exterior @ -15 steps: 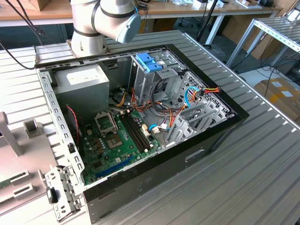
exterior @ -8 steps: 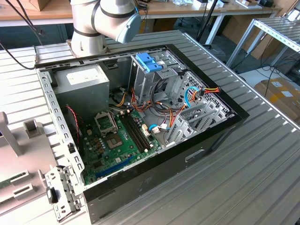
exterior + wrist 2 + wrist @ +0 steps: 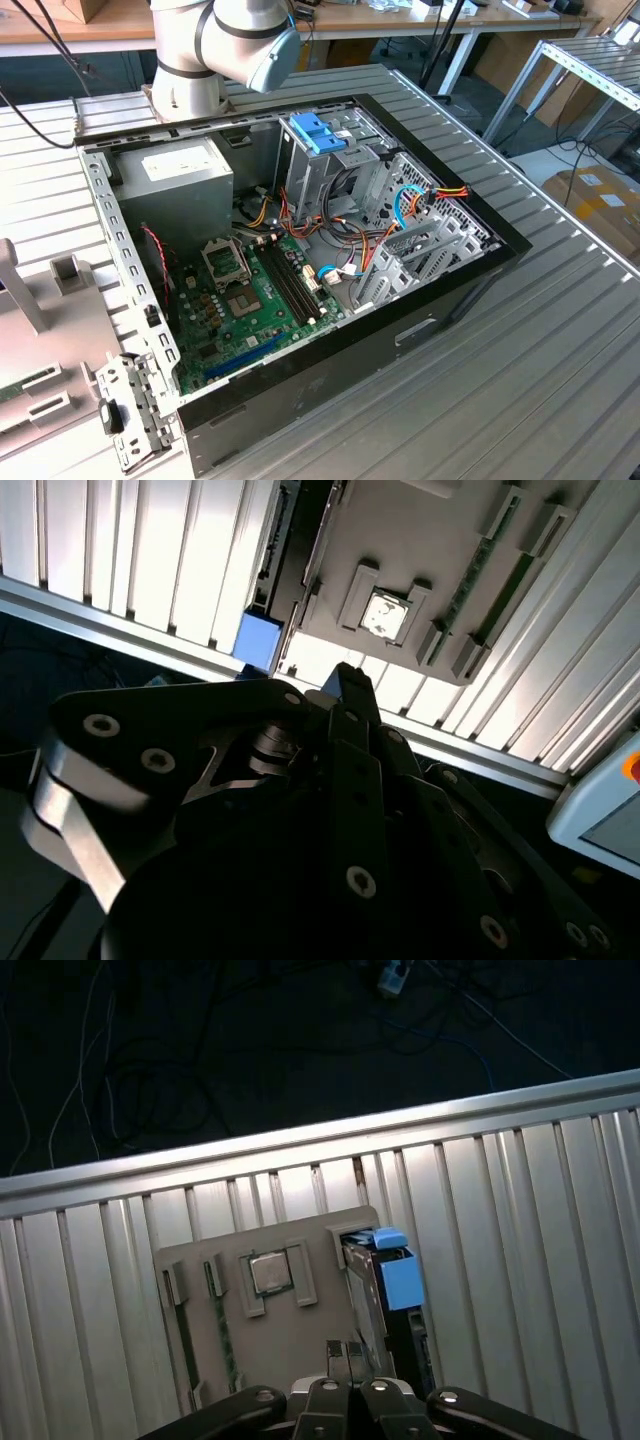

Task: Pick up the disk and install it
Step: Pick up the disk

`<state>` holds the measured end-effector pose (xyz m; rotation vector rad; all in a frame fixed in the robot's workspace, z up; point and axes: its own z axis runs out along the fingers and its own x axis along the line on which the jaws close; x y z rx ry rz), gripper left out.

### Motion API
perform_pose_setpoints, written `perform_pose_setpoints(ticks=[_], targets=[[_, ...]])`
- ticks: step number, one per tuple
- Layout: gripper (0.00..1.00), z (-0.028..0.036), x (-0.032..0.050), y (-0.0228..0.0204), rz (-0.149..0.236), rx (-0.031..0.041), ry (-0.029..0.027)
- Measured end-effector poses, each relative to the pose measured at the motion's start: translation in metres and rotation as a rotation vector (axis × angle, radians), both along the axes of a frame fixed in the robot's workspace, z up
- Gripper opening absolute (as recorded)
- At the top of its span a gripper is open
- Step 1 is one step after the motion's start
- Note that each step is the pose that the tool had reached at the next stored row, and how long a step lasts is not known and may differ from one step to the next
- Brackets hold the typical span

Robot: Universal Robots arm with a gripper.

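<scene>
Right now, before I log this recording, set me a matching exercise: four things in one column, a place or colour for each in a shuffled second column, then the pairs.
Things
1. disk
2. power-supply box
3. light-blue latch
4. motherboard

Places and colours
A. green, lying flat inside the open case
B. on top of the metal drive cage
C. in the beige tray on the slatted table, outside the case
D. grey with a white sticker, in a corner of the case

Pairs: 1-C, 2-D, 3-B, 4-A
</scene>
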<state>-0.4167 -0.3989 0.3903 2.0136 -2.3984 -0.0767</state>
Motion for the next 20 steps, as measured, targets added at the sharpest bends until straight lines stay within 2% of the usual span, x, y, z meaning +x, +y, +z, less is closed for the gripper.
perform_pose_setpoints(ticks=[5,16,18,19,20], targets=[[0.11,0.0000,0.0000,0.0000,0.040,0.0000,0.0000],[0.11,0.0000,0.0000,0.0000,0.043,0.0000,0.0000],[0.24,0.0000,0.0000,0.0000,0.044,0.0000,0.0000],[0.24,0.0000,0.0000,0.0000,0.044,0.0000,0.0000],[0.29,0.0000,0.0000,0.0000,0.044,0.0000,0.0001]])
